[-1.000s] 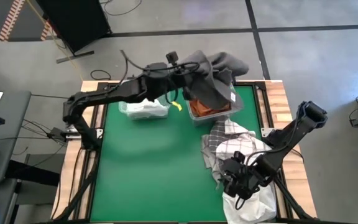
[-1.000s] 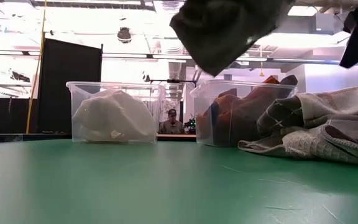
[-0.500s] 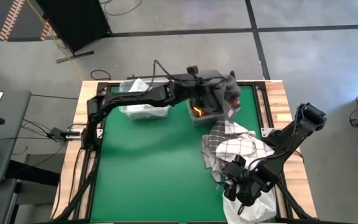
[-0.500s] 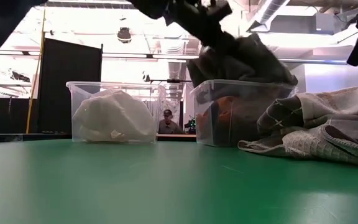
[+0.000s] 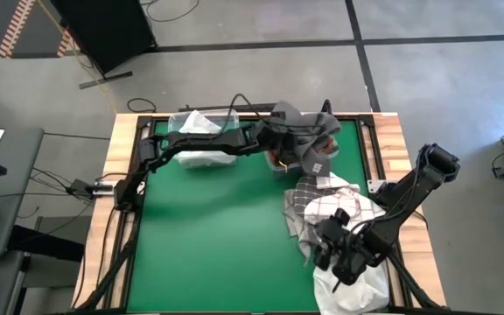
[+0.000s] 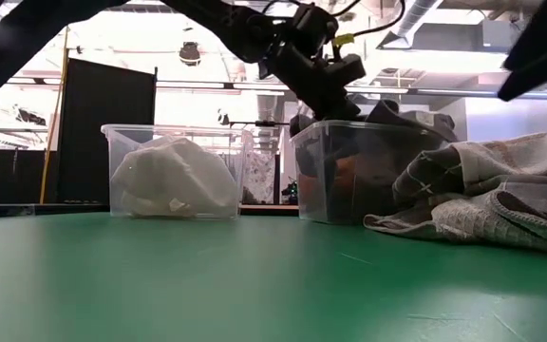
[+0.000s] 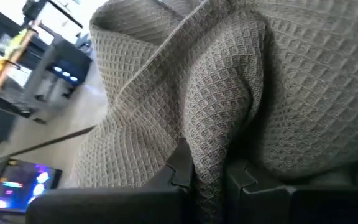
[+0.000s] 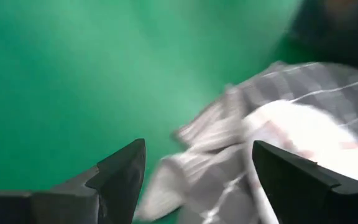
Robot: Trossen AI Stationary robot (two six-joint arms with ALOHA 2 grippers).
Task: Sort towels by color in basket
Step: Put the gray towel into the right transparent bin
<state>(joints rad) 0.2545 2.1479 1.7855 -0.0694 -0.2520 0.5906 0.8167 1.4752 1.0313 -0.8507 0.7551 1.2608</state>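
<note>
- The left gripper (image 7: pixel 207 177) is clamped on a fold of the dark grey towel (image 7: pixel 241 93) — the waffle-weave cloth is pinched between its two fingers and fills nearly the whole left wrist view.
- In the high view the left arm reaches across the far side of the table, its gripper (image 5: pixel 297 147) over the right-hand clear bin (image 5: pixel 276 163), and the dark grey towel (image 5: pixel 315 138) drapes over that bin's top.
- The right gripper (image 8: pixel 194 180) has its fingers spread well apart, holding nothing; it hovers above the green mat at the edge of the checked towel (image 8: pixel 303 124).
- From above, that gripper (image 5: pixel 338 249) sits over the near end of the towel pile (image 5: pixel 331 206) on the table's right side, where checked and white cloths lie heaped.
- The right-hand bin (image 6: pixel 349 180) shows orange cloth through its wall, with grey cloth mounded at its rim.
- The left-hand clear bin (image 6: pixel 174 171) holds a white towel (image 6: pixel 169 180).
- The two bins stand side by side near the far edge, a narrow gap between them — the green mat (image 5: pixel 208 236) lies open across the table's left and middle.
</note>
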